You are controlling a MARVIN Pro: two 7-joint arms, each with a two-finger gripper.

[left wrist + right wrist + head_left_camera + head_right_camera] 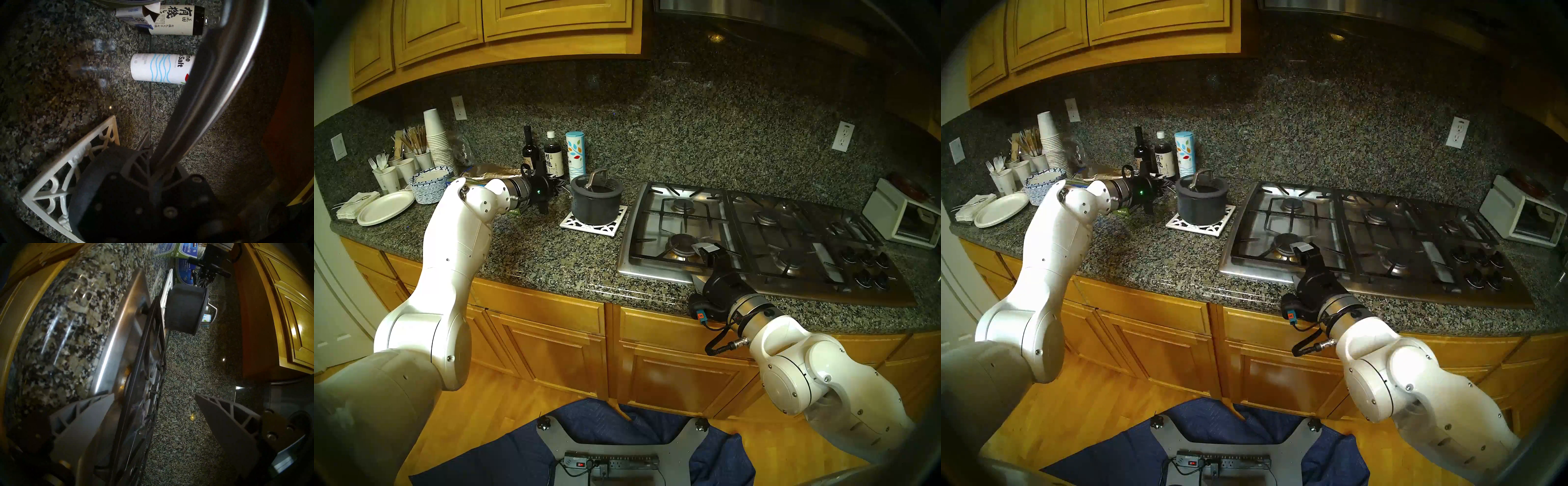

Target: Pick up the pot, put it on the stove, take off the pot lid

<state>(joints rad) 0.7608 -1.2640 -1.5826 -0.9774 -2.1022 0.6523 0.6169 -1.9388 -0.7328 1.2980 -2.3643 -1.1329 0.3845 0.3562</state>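
My left gripper (559,190) is clamped on the pot's handle (212,95); the pot (596,203), lid (597,185) on, sits on the white trivet (585,226) beside the stove (755,234). I should lift level so the lid stays seated. My right gripper (153,414) waits with fingers apart.

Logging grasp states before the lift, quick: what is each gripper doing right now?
Left gripper: closed on the pot's handle.
Right gripper: open, empty, above the stove.

We see the pot (596,207) standing on a trivet (594,222), left of the stove (755,237). The lid (597,185) sits on the pot. Behind it stand two bottles (553,157) and a salt can (575,154). The toaster oven (902,217) is right of the stove.
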